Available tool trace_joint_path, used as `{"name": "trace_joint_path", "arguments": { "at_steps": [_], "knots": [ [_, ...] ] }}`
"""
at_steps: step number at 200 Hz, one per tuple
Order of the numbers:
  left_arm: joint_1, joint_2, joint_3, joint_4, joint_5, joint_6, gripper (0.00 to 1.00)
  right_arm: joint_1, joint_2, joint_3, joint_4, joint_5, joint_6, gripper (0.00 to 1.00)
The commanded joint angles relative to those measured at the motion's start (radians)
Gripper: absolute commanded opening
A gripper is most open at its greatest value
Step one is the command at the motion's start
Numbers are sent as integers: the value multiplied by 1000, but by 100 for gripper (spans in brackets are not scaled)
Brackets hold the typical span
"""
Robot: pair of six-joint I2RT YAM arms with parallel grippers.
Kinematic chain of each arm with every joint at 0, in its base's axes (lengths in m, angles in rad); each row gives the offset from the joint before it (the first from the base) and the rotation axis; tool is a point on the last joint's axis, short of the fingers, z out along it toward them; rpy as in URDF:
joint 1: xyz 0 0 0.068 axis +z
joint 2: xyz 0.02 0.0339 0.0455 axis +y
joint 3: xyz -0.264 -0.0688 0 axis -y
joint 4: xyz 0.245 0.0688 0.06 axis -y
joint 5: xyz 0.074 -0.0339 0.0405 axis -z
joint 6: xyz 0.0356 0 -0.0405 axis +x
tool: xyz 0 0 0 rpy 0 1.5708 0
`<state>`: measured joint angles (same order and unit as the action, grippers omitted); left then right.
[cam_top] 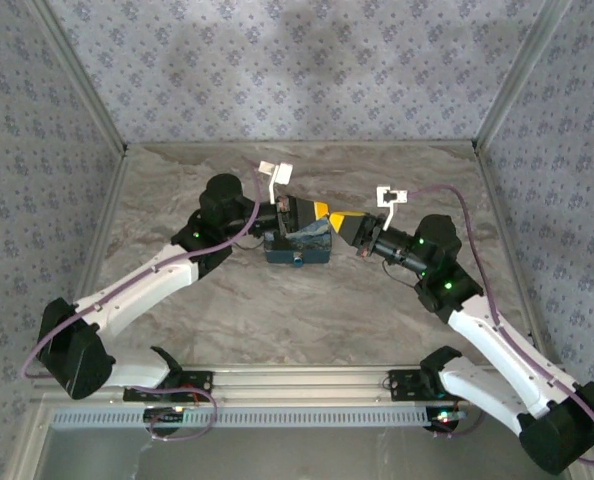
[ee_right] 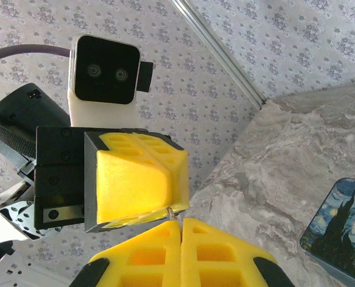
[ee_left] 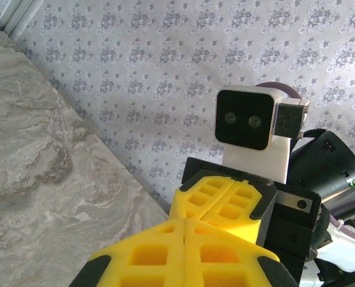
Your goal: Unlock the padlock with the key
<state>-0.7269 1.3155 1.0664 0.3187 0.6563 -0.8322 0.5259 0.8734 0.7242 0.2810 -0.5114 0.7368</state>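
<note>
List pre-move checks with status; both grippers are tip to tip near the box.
1. Left gripper shut: ok.
2. Right gripper shut: ok.
3. Key gripped: cannot tell; a thin metal sliver sits between the tips.
4. Gripper tips clear of each other: not ok, they meet.
5. Box flat on the table: ok.
6. Padlock keyhole reachable: cannot tell, too small in the top view.
</note>
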Motion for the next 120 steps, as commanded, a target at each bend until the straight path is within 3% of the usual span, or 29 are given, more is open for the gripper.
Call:
{"name": "trace_joint_path", "arguments": {
  "at_steps": [1, 10, 23, 40, 51, 120],
  "knots": [
    [-9, -15, -5, 28, 25, 4, 0, 11, 13, 3, 28, 11, 0, 0],
    [-9, -19, -5, 17, 16, 9, 1, 9, 10, 1, 19, 18, -6, 0],
    [-1, -35, -5, -31, -27, 24, 37, -3, -6, 0, -8, 29, -18, 0],
    [25, -78, -37, -51, -75, 35, 49, -27, -33, 2, -57, 37, -37, 0],
    [46, -115, -65, -64, -106, 37, 62, -45, -44, 10, -103, 42, -47, 0],
    [61, -216, -198, -416, -347, 169, 76, -131, 33, 81, -342, 152, -181, 0]
  ]
}}
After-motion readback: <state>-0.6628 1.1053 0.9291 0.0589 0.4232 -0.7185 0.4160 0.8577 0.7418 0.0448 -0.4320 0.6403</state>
